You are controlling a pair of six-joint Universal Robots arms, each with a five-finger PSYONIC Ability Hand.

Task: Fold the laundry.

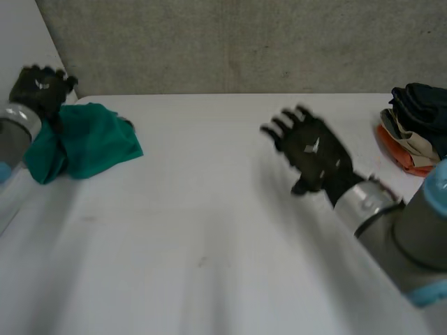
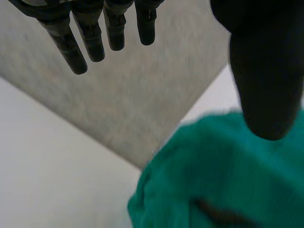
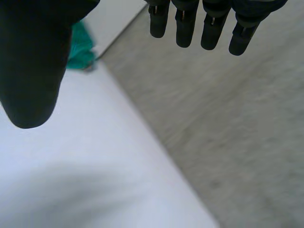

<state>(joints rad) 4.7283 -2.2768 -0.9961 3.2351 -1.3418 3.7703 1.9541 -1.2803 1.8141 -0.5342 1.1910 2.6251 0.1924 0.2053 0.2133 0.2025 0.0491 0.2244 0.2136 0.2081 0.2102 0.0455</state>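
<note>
A crumpled green cloth (image 1: 87, 142) lies at the far left of the white table (image 1: 209, 230). My left hand (image 1: 40, 89) hovers at its far left edge, open, with straight fingers (image 2: 90, 33) and thumb (image 2: 266, 71) above the green cloth (image 2: 228, 175), holding nothing. My right hand (image 1: 314, 155) hangs open over the table's middle right, well apart from the cloth, fingers (image 3: 199, 23) spread and empty. A bit of the green cloth (image 3: 80, 47) shows beyond its thumb (image 3: 33, 61).
A pile of dark, beige and orange clothes (image 1: 415, 132) sits at the table's far right edge. A grey wall (image 1: 244, 42) runs behind the table's back edge.
</note>
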